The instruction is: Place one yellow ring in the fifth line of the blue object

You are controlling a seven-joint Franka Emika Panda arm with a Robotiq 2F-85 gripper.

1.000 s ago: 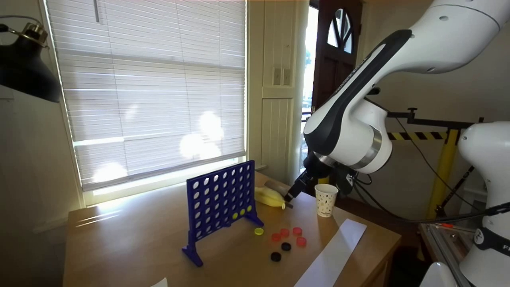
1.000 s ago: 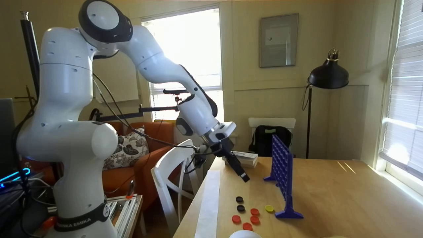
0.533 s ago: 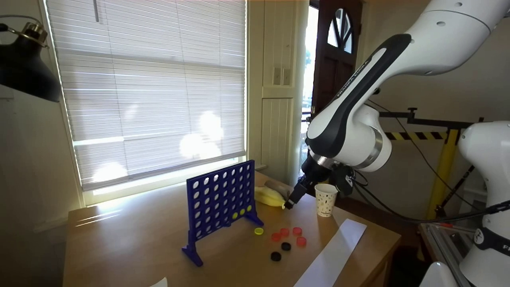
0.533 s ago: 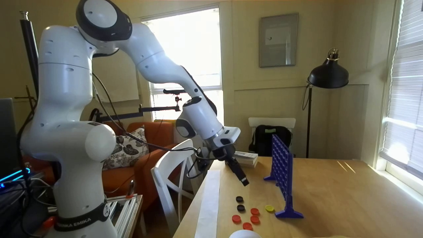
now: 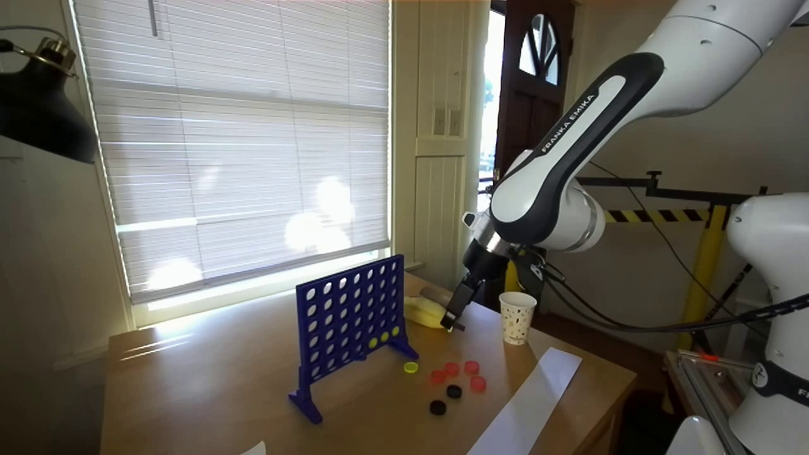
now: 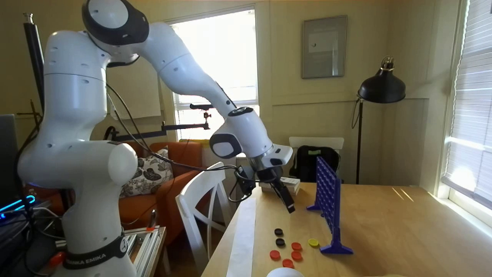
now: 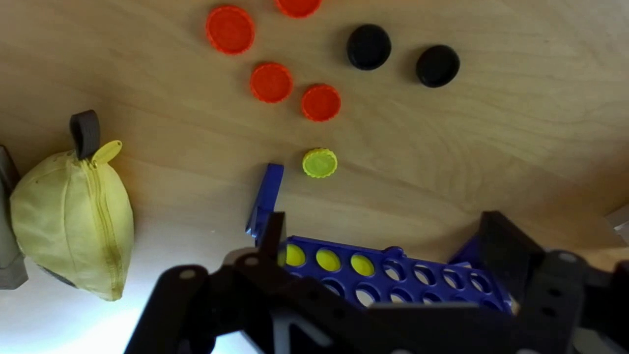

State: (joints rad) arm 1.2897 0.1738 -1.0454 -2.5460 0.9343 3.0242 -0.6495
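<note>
One yellow ring (image 7: 320, 163): lies flat on the table (image 5: 208, 379), outside the blue grid (image 5: 350, 303), just beside the tip of a grid foot (image 7: 268, 191).
Blue grid: stands upright on its side feet; round holes run in rows and seven columns.
Bottom row: three yellow tokens (image 7: 328, 259) fill neighbouring holes at the end nearer the yellow pouch (image 7: 64, 216).
Gripper (image 7: 383, 228): held above the table, inclined, fingertips directed downward, apart from the ring.
Fingers (image 7: 506, 246): spread wide; in the wrist view the gap frames bare wood and part of the grid's lower rows.
Red tokens (image 7: 271, 82): four, loose on the table, on the side of the ring away from the grid.
Black tokens (image 7: 368, 46): two, near each other, also farther from the grid than the ring.
Yellow pouch: banana-like, zipped, with a dark loop; in an exterior view the fingertips overlap its end, and contact cannot be judged from that angle.
Grey object (image 7: 10, 250): partly visible, beside the pouch.
Paper cup (image 5: 517, 318): patterned, upright, near the table edge.
White strip (image 5: 531, 401): flat along the robot-side edge in both exterior views.
</note>
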